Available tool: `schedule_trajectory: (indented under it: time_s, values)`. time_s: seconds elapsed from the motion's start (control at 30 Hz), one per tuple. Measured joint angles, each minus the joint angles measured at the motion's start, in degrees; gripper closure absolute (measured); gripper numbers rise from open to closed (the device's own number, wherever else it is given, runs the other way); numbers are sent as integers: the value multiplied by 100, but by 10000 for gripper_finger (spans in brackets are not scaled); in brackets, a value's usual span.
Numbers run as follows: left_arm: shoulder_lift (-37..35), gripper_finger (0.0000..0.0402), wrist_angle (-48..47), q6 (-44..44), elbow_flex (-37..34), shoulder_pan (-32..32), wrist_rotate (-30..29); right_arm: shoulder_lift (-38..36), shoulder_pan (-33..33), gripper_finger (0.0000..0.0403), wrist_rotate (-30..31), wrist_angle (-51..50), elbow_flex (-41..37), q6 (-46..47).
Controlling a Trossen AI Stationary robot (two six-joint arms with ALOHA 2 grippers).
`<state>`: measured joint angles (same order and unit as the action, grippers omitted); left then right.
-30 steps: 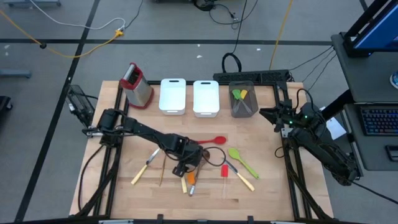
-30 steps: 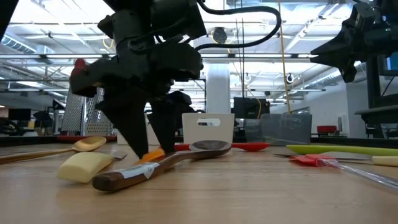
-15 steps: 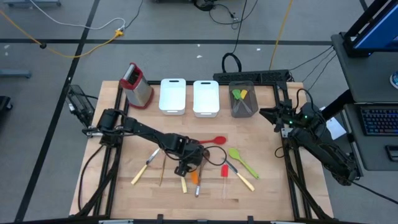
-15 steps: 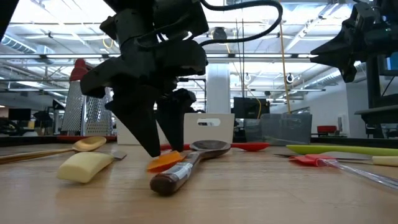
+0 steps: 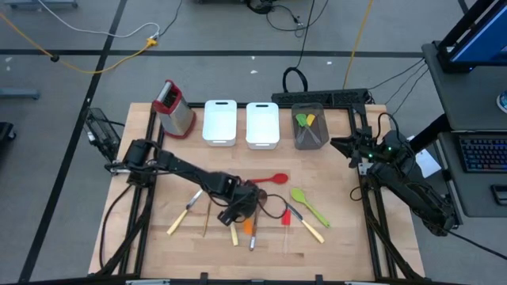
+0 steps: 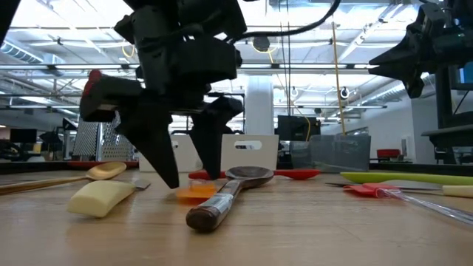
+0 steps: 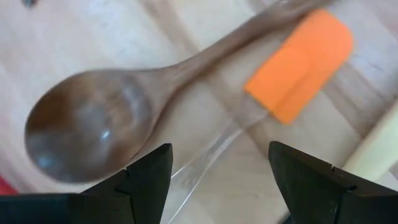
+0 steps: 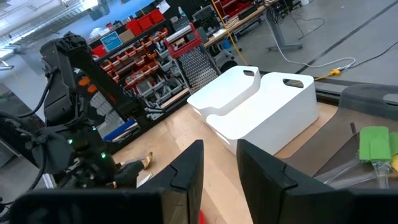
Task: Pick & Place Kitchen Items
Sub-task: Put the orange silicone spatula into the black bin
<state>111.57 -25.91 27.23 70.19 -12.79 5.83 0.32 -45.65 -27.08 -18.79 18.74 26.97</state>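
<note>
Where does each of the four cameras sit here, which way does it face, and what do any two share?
High: above the table, facing straight down; both arms show.
Low: at tabletop height, looking level into the room; the left hand, open, stands over the orange spatula.
Left wrist: on the left arm, looking down past its fingers at the wooden spoon and the same spatula.
Right wrist: on the raised right arm, facing the white trays past its own fingers.
Shared: low and left wrist both show spoon and spatula.
</note>
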Motion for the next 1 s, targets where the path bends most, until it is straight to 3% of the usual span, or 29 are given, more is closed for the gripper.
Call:
schedule_trajectory:
  time_s: [1.0]
  values:
    - [-7,128,0,-193,4,-80,6,0,0,314,-1,1,0,86]
